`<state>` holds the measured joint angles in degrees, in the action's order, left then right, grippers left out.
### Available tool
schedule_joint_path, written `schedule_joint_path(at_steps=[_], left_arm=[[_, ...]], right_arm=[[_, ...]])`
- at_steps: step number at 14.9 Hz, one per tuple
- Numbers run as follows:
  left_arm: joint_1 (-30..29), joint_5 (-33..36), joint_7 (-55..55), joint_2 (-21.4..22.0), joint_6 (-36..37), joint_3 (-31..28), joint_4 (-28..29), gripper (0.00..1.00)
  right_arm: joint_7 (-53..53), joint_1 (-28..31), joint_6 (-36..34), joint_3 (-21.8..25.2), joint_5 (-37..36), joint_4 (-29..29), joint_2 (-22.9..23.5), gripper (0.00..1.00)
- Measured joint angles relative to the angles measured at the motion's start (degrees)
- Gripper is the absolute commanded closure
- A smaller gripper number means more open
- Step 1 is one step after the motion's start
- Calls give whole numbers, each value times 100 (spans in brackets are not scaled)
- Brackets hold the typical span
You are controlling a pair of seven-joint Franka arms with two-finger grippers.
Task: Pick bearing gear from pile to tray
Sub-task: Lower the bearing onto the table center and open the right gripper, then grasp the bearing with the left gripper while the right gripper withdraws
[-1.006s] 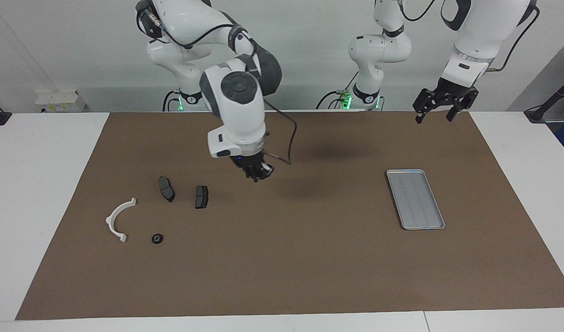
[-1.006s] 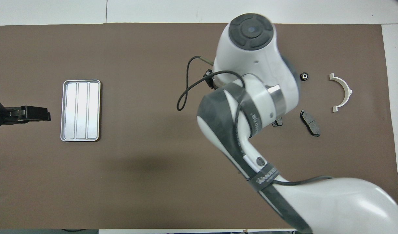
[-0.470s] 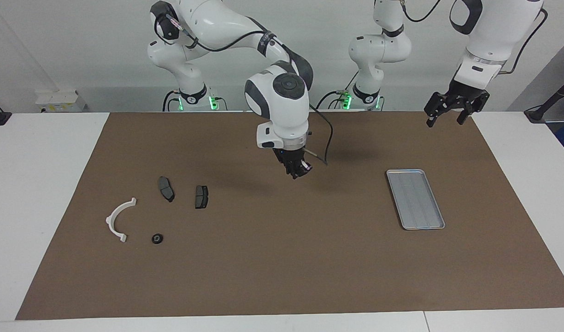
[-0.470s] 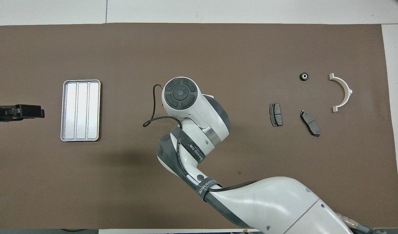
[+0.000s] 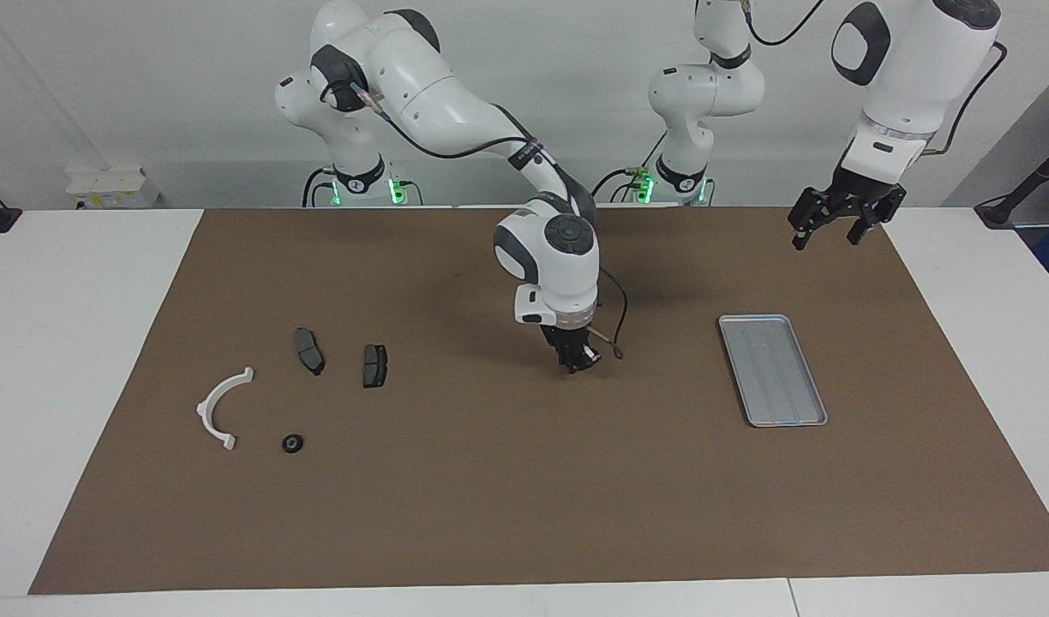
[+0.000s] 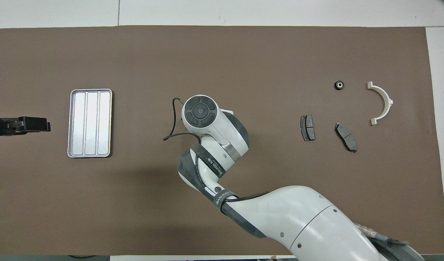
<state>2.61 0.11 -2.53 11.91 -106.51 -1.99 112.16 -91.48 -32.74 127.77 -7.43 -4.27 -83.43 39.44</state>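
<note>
My right gripper (image 5: 578,358) hangs low over the middle of the brown mat, between the pile and the tray. Its fingers are shut on a small dark piece, the bearing gear. In the overhead view the right wrist (image 6: 200,110) hides it. The pile holds a white half-ring bracket (image 5: 220,410), two dark plates (image 5: 309,350) (image 5: 374,365) and one small black round piece (image 5: 292,443). The silver tray (image 5: 772,368) lies bare toward the left arm's end. My left gripper (image 5: 827,230) waits open in the air beside the tray.
The brown mat (image 5: 490,497) covers most of the white table. In the overhead view the tray (image 6: 90,123) lies between the left gripper (image 6: 44,125) and the right wrist, and the round piece (image 6: 338,85) lies beside the bracket (image 6: 383,102).
My right gripper has moved from beside the pile toward the tray and has come lower over the mat. The left gripper has shifted only slightly.
</note>
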Motion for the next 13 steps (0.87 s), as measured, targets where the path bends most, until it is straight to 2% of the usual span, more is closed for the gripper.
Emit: schedule_joint_path(at_steps=[1, 3, 5, 8, 10, 13], left_arm=[[2, 0, 0, 0, 0, 8, 2, 1], [19, 0, -97, 0, -37, 44, 7, 1], [203, -1, -423, -5, -72, 79, 22, 1], [703, 0, -1127, -147, -177, 120, 35, 1], [1306, 169, -2101, -571, -537, 147, -41, 1], [2228, 443, -3393, -1838, -986, 204, -623, 1]], right_arm=[[0, 0, 0, 1, -1, 0, 0, 0], [-1, 6, -116, 21, -18, 24, 0, 0], [0, 79, -560, 87, -50, 199, -13, 0], [373, 541, -1280, 99, -62, 651, -217, 0], [1256, 970, -1707, 87, -51, 774, -515, 0], [3310, 1727, -2413, 93, -11, 787, -920, 0]])
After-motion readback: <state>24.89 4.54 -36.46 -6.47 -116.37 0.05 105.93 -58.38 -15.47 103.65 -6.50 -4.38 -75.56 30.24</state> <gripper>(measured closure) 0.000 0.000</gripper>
